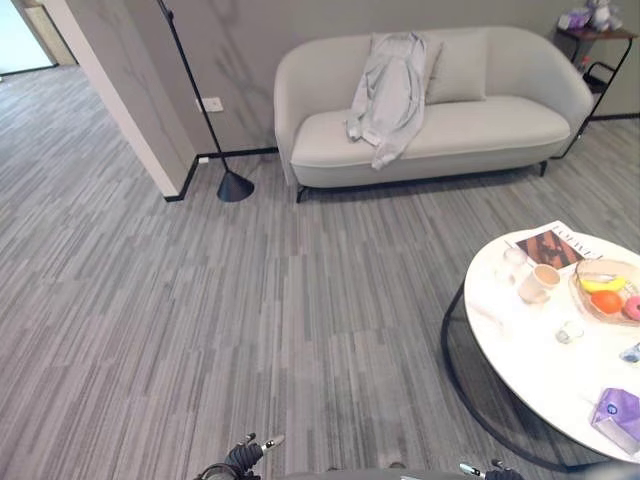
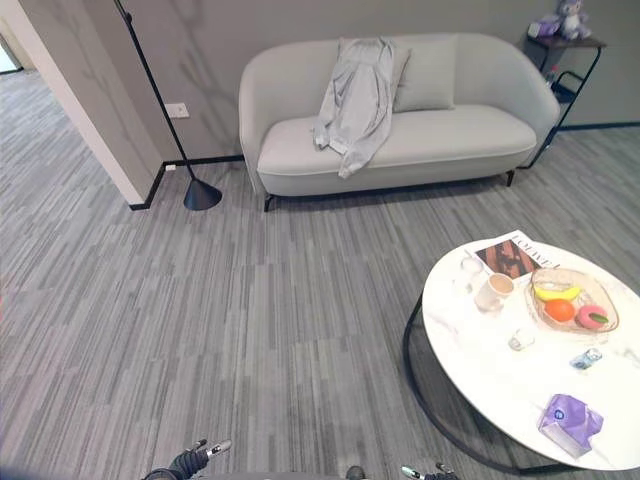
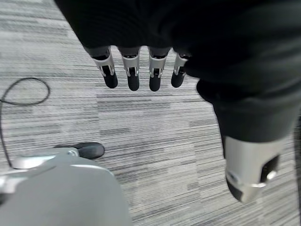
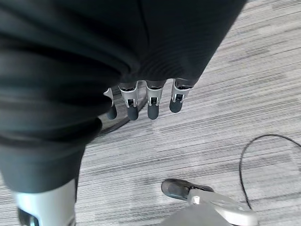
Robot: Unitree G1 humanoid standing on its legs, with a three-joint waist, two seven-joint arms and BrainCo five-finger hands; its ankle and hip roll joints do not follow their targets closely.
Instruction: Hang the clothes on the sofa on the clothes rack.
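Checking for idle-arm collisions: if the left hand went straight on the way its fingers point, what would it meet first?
Most likely the carpet. The left hand hangs with straight fingers pointing down at bare floor, nothing between, though depth is unclear.

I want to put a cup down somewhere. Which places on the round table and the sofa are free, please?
The round table is bare on its near left part, between the mug and the purple packet. Its far right is crowded: magazine, fruit bowl. The sofa seat is free right of the grey garment.
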